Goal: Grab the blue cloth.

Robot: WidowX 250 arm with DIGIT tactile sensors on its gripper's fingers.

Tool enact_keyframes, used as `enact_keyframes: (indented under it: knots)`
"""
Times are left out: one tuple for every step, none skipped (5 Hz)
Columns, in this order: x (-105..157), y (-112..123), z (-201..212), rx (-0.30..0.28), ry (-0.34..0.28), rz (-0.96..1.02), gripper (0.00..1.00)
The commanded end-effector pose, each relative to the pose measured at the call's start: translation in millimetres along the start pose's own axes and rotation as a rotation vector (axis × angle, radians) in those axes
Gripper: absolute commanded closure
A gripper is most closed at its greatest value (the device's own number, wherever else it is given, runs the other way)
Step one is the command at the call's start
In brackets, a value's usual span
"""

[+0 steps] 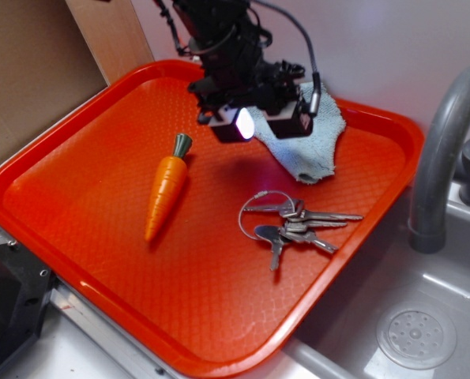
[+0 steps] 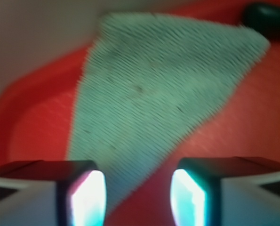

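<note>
An orange tray (image 1: pixel 77 158) is seen beside a grey sink (image 1: pixel 424 316). On it are laid a toy carrot (image 1: pixel 166 187), a bunch of keys (image 1: pixel 294 223), and a blue cloth (image 1: pixel 313 146) near the far edge.

Blue cloth (image 1: pixel 313 146) partly hidden, perhaps half

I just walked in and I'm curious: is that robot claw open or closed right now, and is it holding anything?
Gripper: open, holding nothing; it hovers over the blue cloth on the red tray.
</note>
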State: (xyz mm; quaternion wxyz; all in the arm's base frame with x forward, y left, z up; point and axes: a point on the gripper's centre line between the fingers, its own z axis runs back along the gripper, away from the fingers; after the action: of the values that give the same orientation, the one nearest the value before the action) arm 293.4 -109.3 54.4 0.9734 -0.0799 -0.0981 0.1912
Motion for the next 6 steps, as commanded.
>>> enact_keyframes:
  knots:
    - [0.1, -7.4, 8.0, -0.001, -0.021, 0.082, 0.0]
    - [7.5, -17.0, -8.7, 0.011, -0.035, 0.05, 0.0]
    - [11.4, -26.2, -27.5, 0.029, 0.011, 0.059, 0.0]
    - [13.7, -29.1, -40.1, 0.041, 0.03, 0.08, 0.0]
    - [21.1, -29.6, -36.8, 0.028, 0.021, 0.107, 0.0]
    - [25.2, -27.7, -28.2, 0.016, -0.013, 0.14, 1.0]
